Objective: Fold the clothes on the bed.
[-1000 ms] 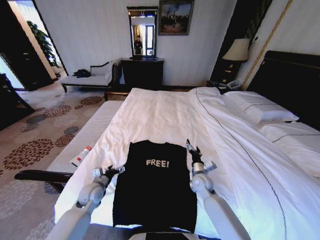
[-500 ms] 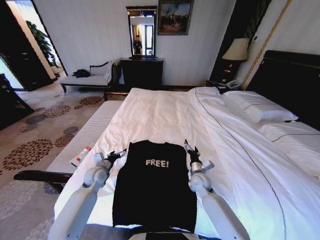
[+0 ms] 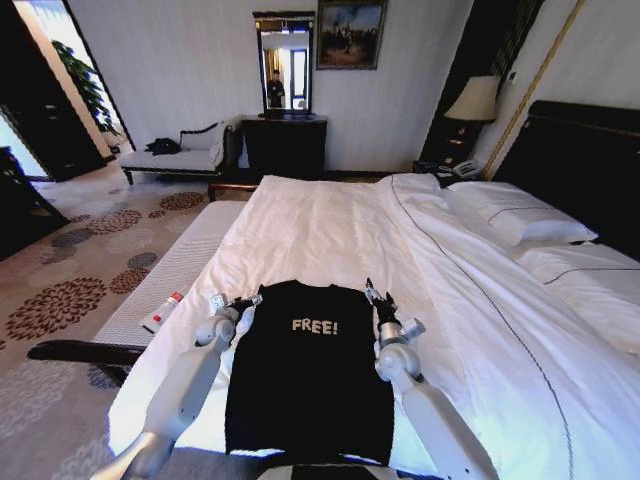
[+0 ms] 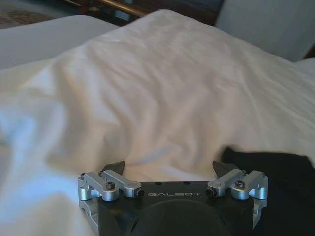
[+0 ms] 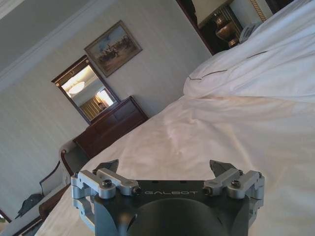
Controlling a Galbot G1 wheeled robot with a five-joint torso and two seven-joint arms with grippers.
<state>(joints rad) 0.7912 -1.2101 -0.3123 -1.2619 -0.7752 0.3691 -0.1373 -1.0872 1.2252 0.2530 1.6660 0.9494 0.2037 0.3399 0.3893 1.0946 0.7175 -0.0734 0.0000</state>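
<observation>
While flat on the bed [image 3: 330, 225], black T-shirt [image 3: 310, 370] lies between left gripper [image 3: 243, 301] and right gripper [image 3: 377, 297], both spread wide, empty, at its shoulders.

T-shirt [image 3: 312, 365] on bed [image 3: 330, 225], between grippers

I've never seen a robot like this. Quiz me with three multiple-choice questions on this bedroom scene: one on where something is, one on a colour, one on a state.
1. Where does the T-shirt lie?
A. on the pillows
B. on the near end of the bed
C. on the carpet

2. What colour is the "FREE!" lettering?
A. white
B. red
C. yellow

3. How do the two tools stand?
A. both clamped on the shirt
B. one open, one shut
C. both open, holding nothing

Answers: 1 B, the shirt lies flat on the duvet just before the robot. 2 A, white letters on black fabric. 3 C, the left tool and the right tool show spread fingers with nothing between them.
</observation>
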